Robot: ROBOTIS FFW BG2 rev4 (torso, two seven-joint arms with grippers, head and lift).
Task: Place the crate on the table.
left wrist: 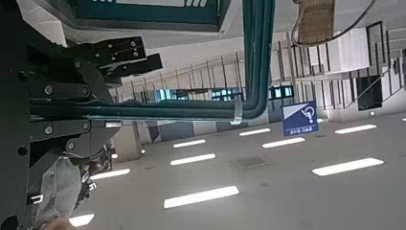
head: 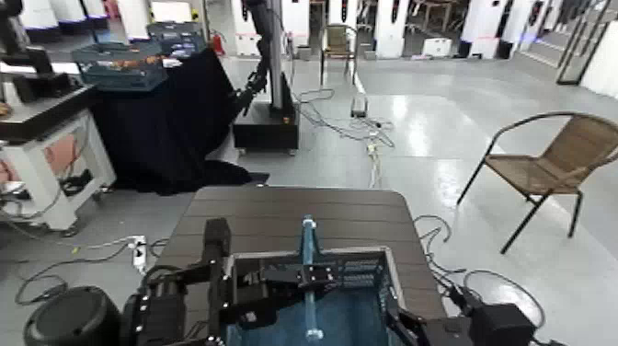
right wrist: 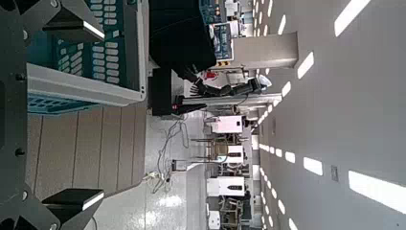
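Observation:
The blue crate (head: 354,304) with its light-blue upright handle bar (head: 309,267) is at the near edge of the dark brown slatted table (head: 294,213). I cannot tell whether it rests on the table or hangs just above it. My left gripper (head: 232,296) is at the crate's handle bar. In the left wrist view the left gripper (left wrist: 153,56) looks shut on the handle bar, and the crate (left wrist: 144,10) is beside it. My right gripper (head: 416,324) is at the crate's right corner. In the right wrist view the right gripper (right wrist: 101,113) is wide open, with the crate (right wrist: 86,57) over the table slats (right wrist: 86,149).
A black-draped table (head: 170,110) with dark teal crates (head: 120,64) stands at the far left, next to a white workbench (head: 41,147). Another robot's base (head: 267,124) is behind the table, and a wicker chair (head: 552,166) is to the right. Cables (head: 368,138) lie on the floor.

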